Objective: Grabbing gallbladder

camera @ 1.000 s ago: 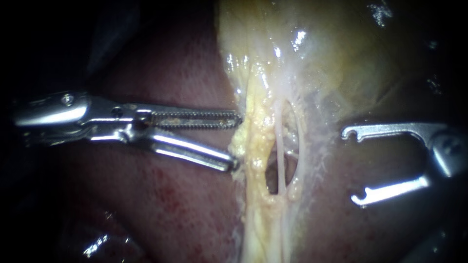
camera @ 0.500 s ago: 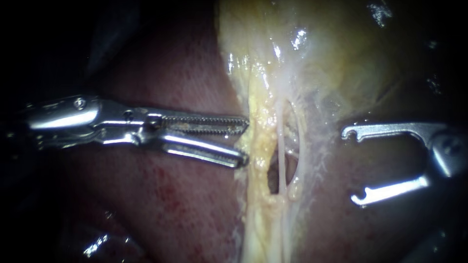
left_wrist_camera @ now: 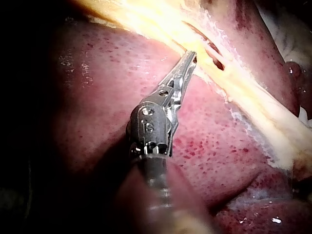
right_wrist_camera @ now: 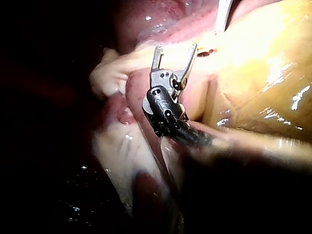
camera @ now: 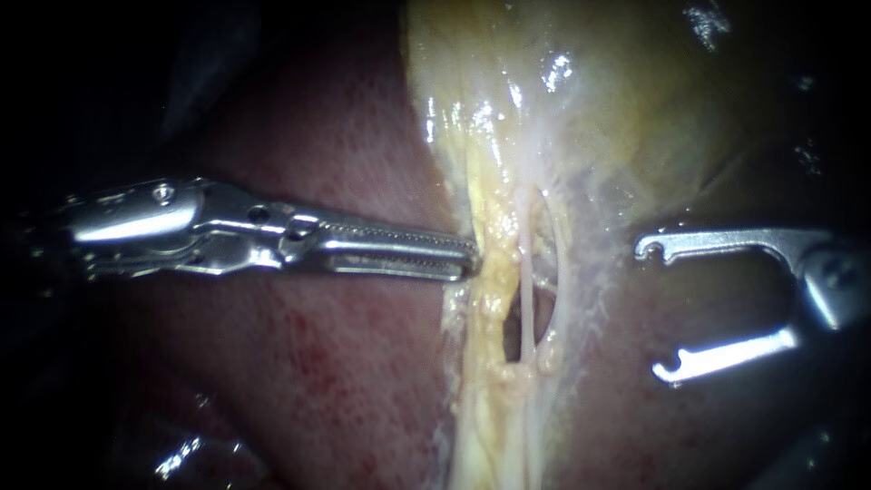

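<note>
The pale yellow gallbladder fills the upper right and narrows into a yellowish fatty band running downward. My left instrument comes in level from the left. Its toothed jaws lie together, pinching the band's left edge. In the left wrist view the same jaws bite the band's rim. My right instrument sits to the right of the band, hooked jaws wide open around nothing. The right wrist view shows those jaws spread over pale tissue.
Dark red liver lies under and on both sides of the band. A thin whitish tube crosses a small dark opening in the band, just right of my left jaws. The view's edges are dark.
My left instrument slid to the right and its jaws, open a second ago, have closed on the band's left edge. My right instrument has stayed still.
</note>
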Motion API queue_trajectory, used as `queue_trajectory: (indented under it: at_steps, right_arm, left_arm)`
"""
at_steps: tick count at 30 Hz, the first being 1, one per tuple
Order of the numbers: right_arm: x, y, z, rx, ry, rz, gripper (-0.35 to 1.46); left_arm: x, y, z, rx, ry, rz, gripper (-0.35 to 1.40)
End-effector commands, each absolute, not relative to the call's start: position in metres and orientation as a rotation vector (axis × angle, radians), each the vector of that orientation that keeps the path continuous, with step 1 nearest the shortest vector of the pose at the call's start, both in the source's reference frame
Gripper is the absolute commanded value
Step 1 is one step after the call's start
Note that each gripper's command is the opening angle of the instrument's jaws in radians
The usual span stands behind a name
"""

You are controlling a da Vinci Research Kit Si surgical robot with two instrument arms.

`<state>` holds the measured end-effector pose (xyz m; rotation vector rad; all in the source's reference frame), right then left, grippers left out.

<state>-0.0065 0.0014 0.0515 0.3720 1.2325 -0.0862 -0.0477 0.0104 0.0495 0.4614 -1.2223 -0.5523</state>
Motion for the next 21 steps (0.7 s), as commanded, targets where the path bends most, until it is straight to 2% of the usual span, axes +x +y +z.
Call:
queue_trajectory:
  at_steps: [1,21]
  right_arm:
    - [-0.0065,0.0014,0.0515,0.371,1.233,-0.086,0.59]
    - [-0.0065,0.0014,0.0515,0.371,1.233,-0.086,0.59]
  left_arm:
    - [-0.0477,0.0104,0.0495,0.461,-1.221,-0.549,-0.35]
    - [-0.0475,0.0103,0.0495,0.468,-1.218,-0.551,-0.35]
